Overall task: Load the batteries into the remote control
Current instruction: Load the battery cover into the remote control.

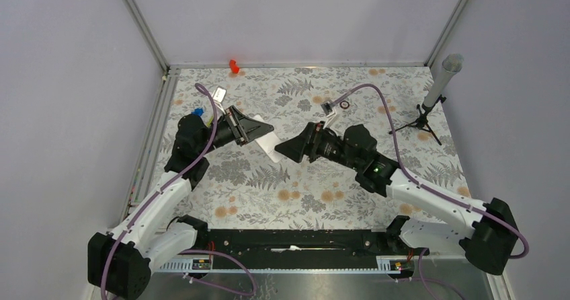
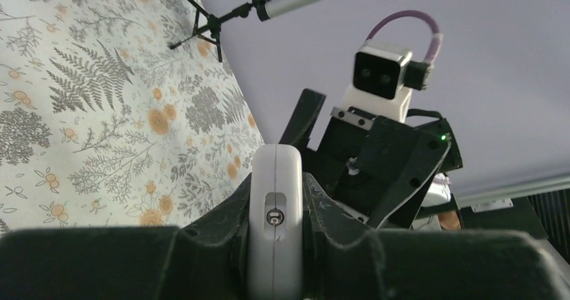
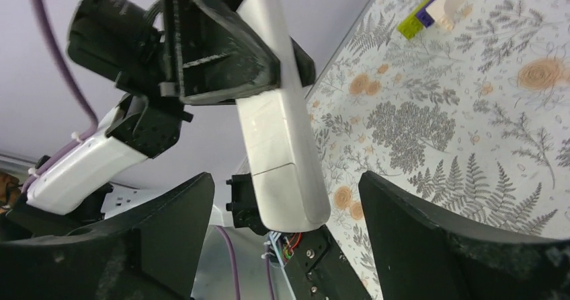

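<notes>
The white remote control is held above the table, clamped near one end by my left gripper. In the left wrist view its narrow end shows between the shut jaws of my left gripper. In the right wrist view its plain white back points toward my right gripper, which is open with one jaw on each side of the remote's free end, not touching it. My right gripper faces the left one closely. No batteries show in any view.
A bright red plastic piece lies at the table's back edge. A small dark ring lies behind my right arm. A green, purple and white block lies on the table. A microphone stand stands at the right.
</notes>
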You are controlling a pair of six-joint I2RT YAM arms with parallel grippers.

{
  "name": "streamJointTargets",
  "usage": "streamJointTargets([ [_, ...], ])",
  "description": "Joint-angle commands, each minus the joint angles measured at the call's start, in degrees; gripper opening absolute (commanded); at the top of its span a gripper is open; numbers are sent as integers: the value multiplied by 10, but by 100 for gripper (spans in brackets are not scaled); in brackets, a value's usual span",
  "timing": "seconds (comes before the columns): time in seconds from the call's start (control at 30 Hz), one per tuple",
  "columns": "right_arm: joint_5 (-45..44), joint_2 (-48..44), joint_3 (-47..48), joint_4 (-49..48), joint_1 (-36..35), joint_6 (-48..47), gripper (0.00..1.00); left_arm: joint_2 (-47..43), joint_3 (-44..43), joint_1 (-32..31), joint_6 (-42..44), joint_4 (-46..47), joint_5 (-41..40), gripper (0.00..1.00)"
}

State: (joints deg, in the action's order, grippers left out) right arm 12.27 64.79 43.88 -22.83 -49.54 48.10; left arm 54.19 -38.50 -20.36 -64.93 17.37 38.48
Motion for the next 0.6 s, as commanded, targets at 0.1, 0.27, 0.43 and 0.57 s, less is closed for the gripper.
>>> streamJointTargets([
  [0.1,18,-66,-5,22,23,-85,87,1,-45,7,40,21,107,0],
  [0.27,129,-55,11,26,24,-201,87,-11,-56,7,80,14,156,0],
  [0.43,227,-1,72,66,24,-250,80,-26,-55,7,103,21,190,0],
  [0.57,293,41,98,51,24,-243,68,-38,-53,7,114,25,198,0],
])
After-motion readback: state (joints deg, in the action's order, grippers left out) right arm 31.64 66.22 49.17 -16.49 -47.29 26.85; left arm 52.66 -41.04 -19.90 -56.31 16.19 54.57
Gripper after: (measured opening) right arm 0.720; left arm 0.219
